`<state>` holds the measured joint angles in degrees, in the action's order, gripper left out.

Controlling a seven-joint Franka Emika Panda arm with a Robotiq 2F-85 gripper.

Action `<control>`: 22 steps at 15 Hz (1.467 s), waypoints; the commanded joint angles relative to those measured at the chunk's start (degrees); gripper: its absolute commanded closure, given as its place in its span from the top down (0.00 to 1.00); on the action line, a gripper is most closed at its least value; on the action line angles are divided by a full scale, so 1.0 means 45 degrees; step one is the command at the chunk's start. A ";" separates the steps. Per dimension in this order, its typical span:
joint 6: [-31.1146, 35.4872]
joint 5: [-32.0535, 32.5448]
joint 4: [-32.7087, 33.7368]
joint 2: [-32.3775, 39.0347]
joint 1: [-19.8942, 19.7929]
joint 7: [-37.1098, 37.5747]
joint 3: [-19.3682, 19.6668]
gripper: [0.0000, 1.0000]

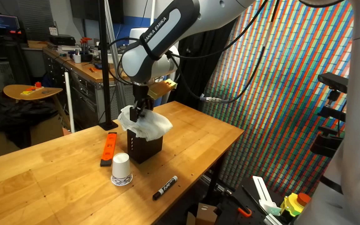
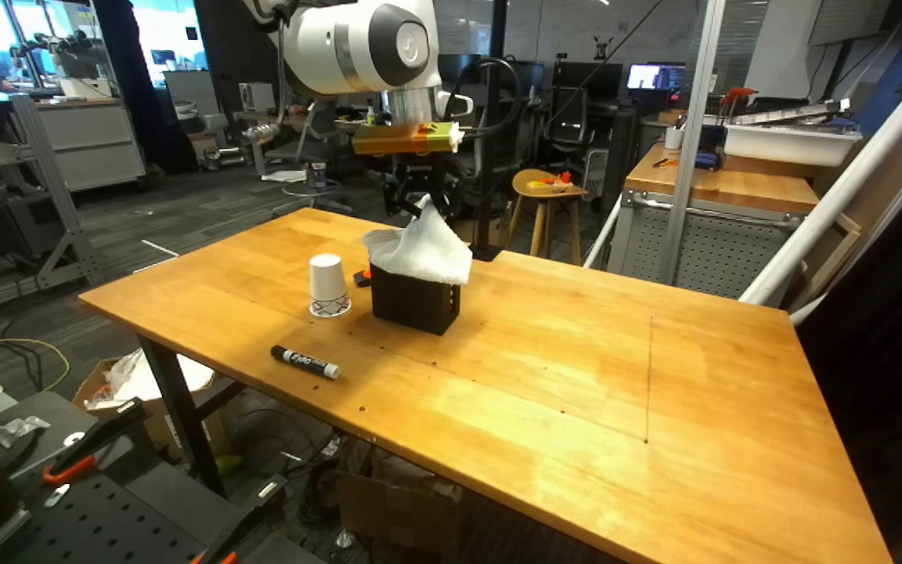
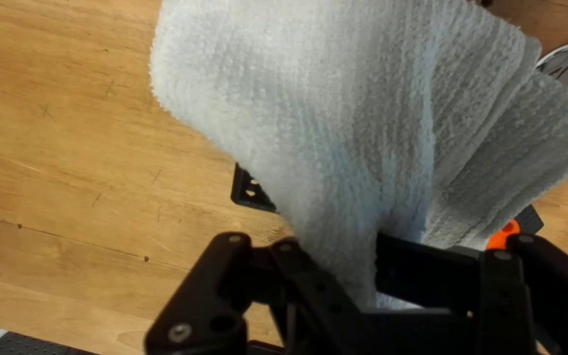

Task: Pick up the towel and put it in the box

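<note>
The white towel (image 1: 155, 123) drapes over the top of the black box (image 1: 145, 148) in an exterior view, hiding the opening. My gripper (image 1: 140, 114) is shut on a bunched part of the cloth just above the box. From the opposite side, the towel (image 2: 423, 249) rises to a peak under the gripper (image 2: 420, 205), and its lower edges hang over the walls of the box (image 2: 413, 301). In the wrist view the towel (image 3: 313, 88) fans out from between the fingers and covers nearly all of the box, except a perforated corner.
An upside-down white paper cup (image 1: 121, 168) stands close beside the box. An orange level (image 1: 108, 148) lies behind the cup, and a black marker (image 1: 165, 188) is near the edge of the wooden table (image 2: 561, 376). A black post (image 1: 105, 93) rises at the table's far edge.
</note>
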<state>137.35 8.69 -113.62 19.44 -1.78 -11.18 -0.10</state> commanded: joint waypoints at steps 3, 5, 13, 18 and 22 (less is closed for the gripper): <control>-0.0112 -0.0160 -0.1896 -0.1439 0.0216 0.0724 -0.0031 0.01; -0.0050 -0.0287 -0.2285 -0.1540 0.0206 0.0771 -0.0080 0.00; 0.0050 -0.0679 -0.2438 -0.1526 0.0280 0.0601 -0.0329 0.01; -0.0203 -0.1305 -0.1877 -0.1203 0.0208 0.0147 -0.0548 0.01; -0.0475 -0.1836 -0.1453 -0.0799 0.0117 -0.0414 -0.0652 0.01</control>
<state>136.70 3.08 -122.42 14.62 -0.74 -10.15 -2.34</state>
